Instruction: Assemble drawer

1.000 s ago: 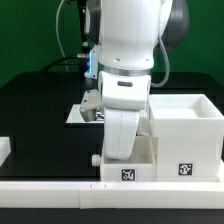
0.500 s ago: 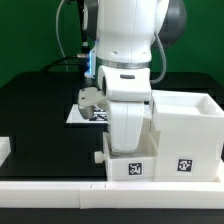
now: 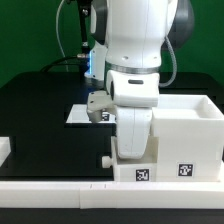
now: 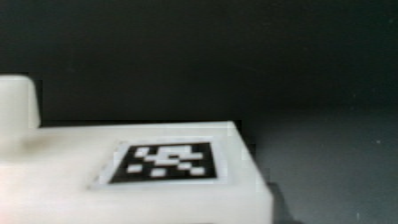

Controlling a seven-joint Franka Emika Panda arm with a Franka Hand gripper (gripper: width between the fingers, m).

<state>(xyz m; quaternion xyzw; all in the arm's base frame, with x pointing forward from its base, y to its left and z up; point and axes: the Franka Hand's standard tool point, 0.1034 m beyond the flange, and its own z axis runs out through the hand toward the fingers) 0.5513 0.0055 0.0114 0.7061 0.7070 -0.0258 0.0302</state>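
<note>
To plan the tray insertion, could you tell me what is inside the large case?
Bare white inner wall and part of the floor show in the case; the arm covers its end on the exterior view's left, where one tray is partly slid in.

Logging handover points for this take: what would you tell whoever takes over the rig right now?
Gripper: hidden behind the arm in the exterior view; open or shut unknown.
Things: the case stands by the front rail; one tray is partly slid into it, on the exterior view's left, under the arm. The wrist view shows a tagged white part close up, probably that tray.
Done: one tray is partly in the case.
Left: that tray is not yet fully in the case; the second tray cannot be picked out.
</note>
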